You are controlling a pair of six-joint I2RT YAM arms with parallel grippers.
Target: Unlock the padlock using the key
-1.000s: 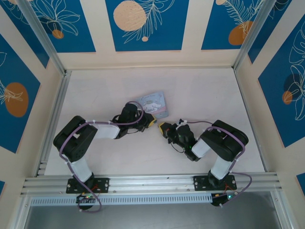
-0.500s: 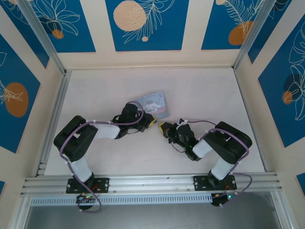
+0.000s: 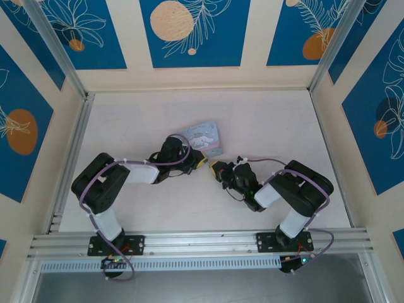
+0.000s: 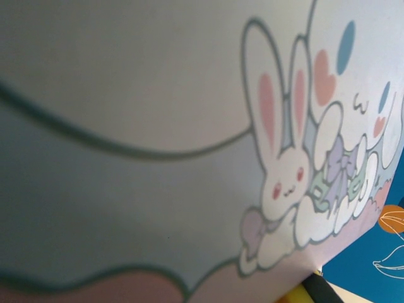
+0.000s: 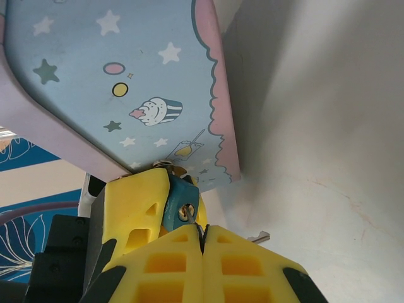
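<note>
Over the white table (image 3: pixel 265 120), by the tin (image 5: pixel 113 76), the hard little padlock (image 5: pixel 180 201) was pinched in the left gripper (image 3: pixel 202 161) and the thin, likely slippery key (image 5: pixel 189 218) squeezed by its head in the right gripper (image 5: pixel 203 237).

The tin (image 3: pixel 203 137) lies near the middle of the table (image 3: pixel 126 126), with the left gripper (image 3: pixel 199 161) at its near corner and the right gripper (image 3: pixel 216 169) just to the right of that. Below the tin's edge the padlock (image 5: pixel 180 205) sits pinched in the left gripper. The key (image 5: pixel 191 219), nipped between the right gripper's fingertips, touches the padlock's face.
</note>
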